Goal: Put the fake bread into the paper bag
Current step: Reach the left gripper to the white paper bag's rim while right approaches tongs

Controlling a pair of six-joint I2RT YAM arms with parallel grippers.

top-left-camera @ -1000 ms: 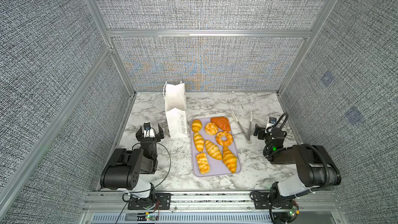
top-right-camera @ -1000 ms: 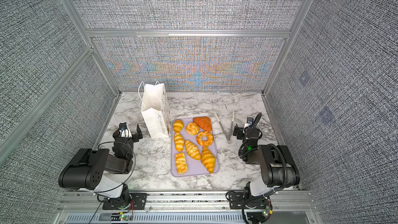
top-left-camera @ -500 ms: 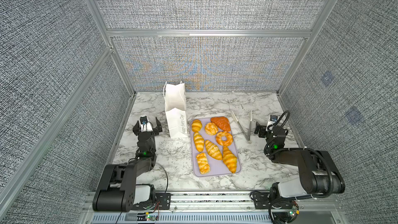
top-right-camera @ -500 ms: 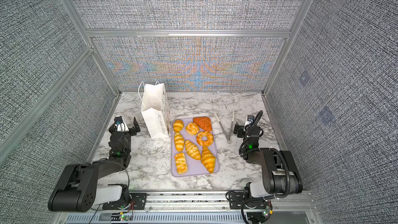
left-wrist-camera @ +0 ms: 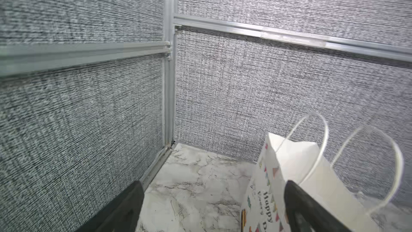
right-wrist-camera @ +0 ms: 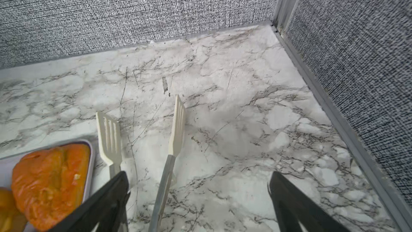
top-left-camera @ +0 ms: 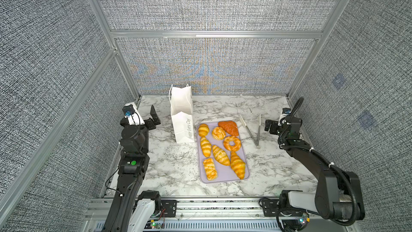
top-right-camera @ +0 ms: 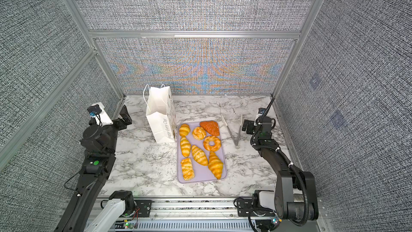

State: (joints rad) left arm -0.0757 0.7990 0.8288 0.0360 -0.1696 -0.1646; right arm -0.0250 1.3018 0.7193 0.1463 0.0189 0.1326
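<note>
A lilac tray [top-left-camera: 223,176] lies front to back at the middle of the marble bench [top-left-camera: 174,164], nearer its front edge. The tongs [top-left-camera: 257,141] lie just beside the tray's back right corner, hinge toward the front, cream slotted tips spread toward the back edge. Grey woven walls [top-left-camera: 211,3] in an aluminium frame [top-left-camera: 214,34] enclose the bench.

Both top views look steeply down from high over the front edge, sharing the whole marble surface [top-left-camera: 174,159]. The left wrist view sits low, facing the far left corner, with the paper bag [left-wrist-camera: 296,164] close. The right wrist view faces the far right corner, above the tongs [right-wrist-camera: 177,128].
</note>
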